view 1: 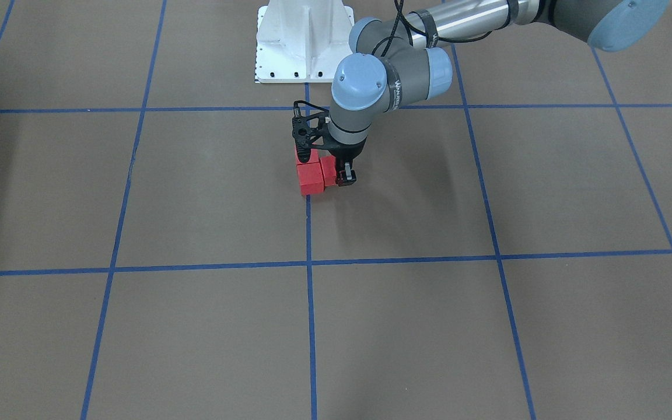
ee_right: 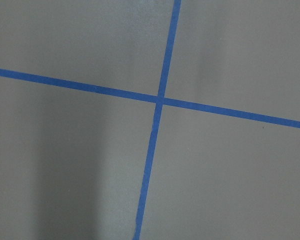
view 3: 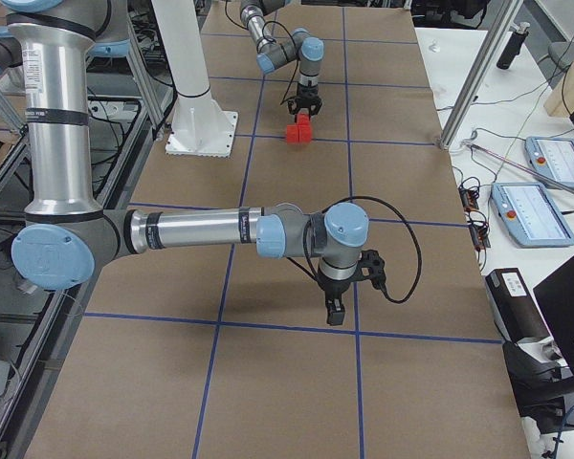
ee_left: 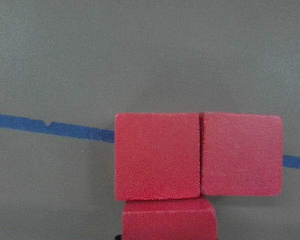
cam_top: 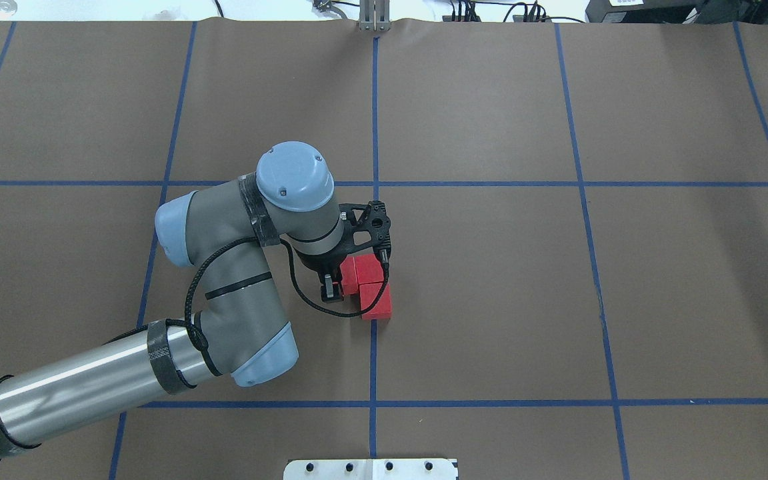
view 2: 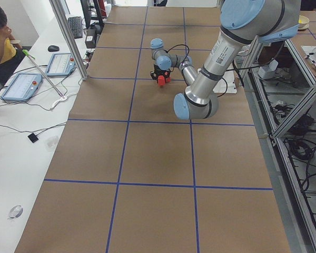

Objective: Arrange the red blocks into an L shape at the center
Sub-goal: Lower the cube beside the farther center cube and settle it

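Brown gridded surface [cam_top: 491, 300]. Red blocks [cam_top: 377, 303] at centre: two abut along blue tape line [cam_top: 373, 360], third block [ee_left: 169, 220] flush beside one, making L. Left pincer [cam_top: 332, 291] straddles third block, likely seating it; grip tightness cannot be told. Right pincer [view 3: 333, 311] well apart, opening likewise unclear.

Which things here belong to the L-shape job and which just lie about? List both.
Job: three red blocks; left tool at them; centre tape line.
Lying about: white base plate; right tool, far off; teach pendants; mouse.
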Robot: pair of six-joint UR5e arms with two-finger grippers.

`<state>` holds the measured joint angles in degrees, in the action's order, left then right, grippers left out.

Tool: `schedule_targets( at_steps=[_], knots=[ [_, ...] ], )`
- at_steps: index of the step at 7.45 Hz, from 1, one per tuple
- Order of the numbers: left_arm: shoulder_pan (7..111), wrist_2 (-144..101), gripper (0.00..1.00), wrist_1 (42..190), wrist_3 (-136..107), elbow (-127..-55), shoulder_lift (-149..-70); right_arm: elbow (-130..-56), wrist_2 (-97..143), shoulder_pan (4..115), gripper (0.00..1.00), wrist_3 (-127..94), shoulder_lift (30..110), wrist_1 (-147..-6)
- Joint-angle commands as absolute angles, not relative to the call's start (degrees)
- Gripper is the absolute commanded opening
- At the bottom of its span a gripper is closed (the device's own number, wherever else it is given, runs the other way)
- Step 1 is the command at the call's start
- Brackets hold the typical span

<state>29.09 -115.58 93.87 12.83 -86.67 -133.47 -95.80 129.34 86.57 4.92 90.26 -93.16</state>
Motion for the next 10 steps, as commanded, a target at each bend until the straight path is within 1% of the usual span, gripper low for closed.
schedule_targets(
  at_steps=[1,2,5,6,8,10],
  knots=[
    [29.09,-115.58,0.18,93.87,12.75,-85.87,-134.03,-95.8,129.29,86.57,0.99,4.92,90.26,-93.16],
    [29.09,-115.58,0.18,93.87,12.74,-85.78,-134.12,-95.8,129.37,86.57,0.99,4.92,90.26,-93.16],
    [29.18,-115.58,0.23,93.87,12.74,-85.69,-134.12,-95.89,129.37,86.57,0.99,4.92,90.18,-93.16],
    [29.18,-115.49,0.27,93.87,12.74,-85.61,-134.12,-95.89,129.37,86.57,0.99,4.92,90.18,-93.16],
    [29.18,-115.49,0.3,95.0,12.74,-85.08,-134.12,-95.89,129.37,86.57,0.99,4.92,89.83,-93.16],
    [29.27,-115.49,0.35,97.2,12.74,-83.68,-134.12,-95.8,129.37,86.57,0.99,4.83,89.74,-93.16]
  ],
)
